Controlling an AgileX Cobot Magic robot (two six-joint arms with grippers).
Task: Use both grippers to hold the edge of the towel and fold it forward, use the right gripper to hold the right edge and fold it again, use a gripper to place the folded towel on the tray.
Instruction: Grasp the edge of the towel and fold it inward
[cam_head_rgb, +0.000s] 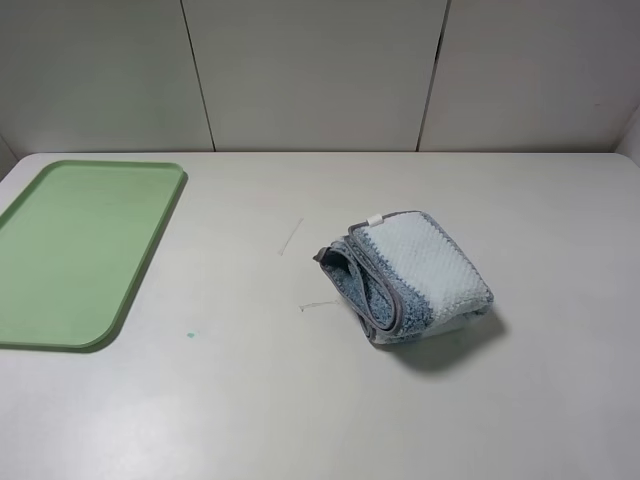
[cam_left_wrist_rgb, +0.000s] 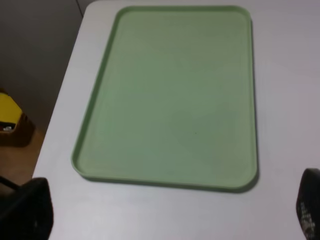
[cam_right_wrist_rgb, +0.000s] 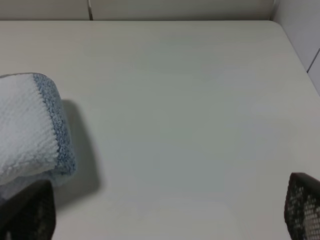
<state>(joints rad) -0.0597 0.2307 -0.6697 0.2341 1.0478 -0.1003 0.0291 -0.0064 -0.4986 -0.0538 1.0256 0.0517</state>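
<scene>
Right gripper (cam_right_wrist_rgb: 162, 217), its fingers (cam_right_wrist_rgb: 302, 210) spread wide and holding nothing, hangs over the bare table (cam_right_wrist_rgb: 175, 100); the folded towel (cam_right_wrist_rgb: 27, 125) sits just outside one finger, not between the two, and whether cloth meets that finger cannot be told. The towel, a layered bundle, lies right of the table's middle, long axis running obliquely from far-centre to near-right, well apart from the light-green tray (cam_head_rgb: 60, 250) at the left, so the right arm is judged the nearer. Left gripper (cam_left_wrist_rgb: 167, 212), likewise spread and empty, hangs beside one short end of the tray.
</scene>
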